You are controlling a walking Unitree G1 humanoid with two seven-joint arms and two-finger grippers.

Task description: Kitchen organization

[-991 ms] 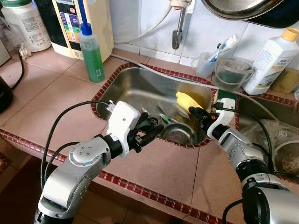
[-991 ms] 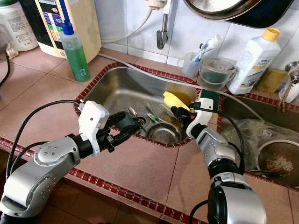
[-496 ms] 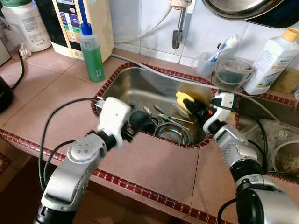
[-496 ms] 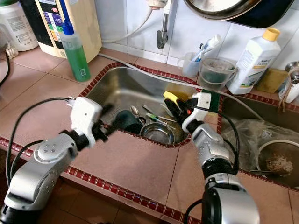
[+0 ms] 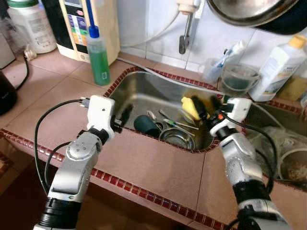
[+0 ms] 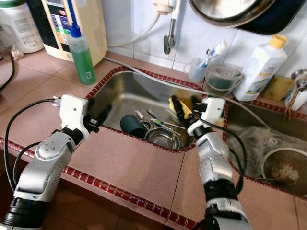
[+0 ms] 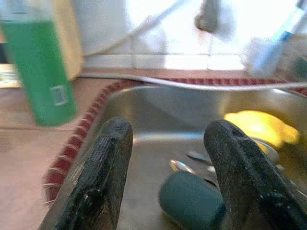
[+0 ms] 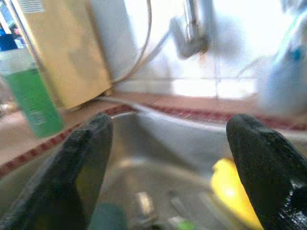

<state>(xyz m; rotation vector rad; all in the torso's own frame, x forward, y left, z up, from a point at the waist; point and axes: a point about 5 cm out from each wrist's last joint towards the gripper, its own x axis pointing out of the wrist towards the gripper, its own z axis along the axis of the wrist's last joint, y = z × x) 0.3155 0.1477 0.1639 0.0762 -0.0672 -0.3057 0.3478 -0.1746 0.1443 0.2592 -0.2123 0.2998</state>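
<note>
Both grippers hang over the sink with their fingers spread and nothing held. Over the sink's left rim, the left gripper (image 5: 123,116) points its two black fingers across the basin; its wrist view looks between them at a dark green cup (image 7: 191,200) lying on its side on the sink floor. At the sink's right rim, the right gripper (image 6: 184,106) reaches in from the counter, its fingers wide apart above a yellow object (image 5: 190,106) that leans against the right wall of the basin. Down in the steel sink (image 5: 144,91), the dark cup (image 5: 146,125) lies near the front edge, just beside a small steel bowl (image 5: 176,137), and a few spoons (image 5: 168,120) lie scattered between the cup and the yellow object. A tap (image 5: 183,33) hangs from the tiled wall above the back rim. On the counter at the sink's back left corner stands a green soap bottle (image 5: 98,56) in front of a cream-coloured appliance (image 5: 91,26). Behind the back right corner sit a clear plastic container (image 5: 238,79), a white cup holding a toothbrush (image 5: 229,52), and a white bottle with a yellow cap (image 5: 280,62).
</note>
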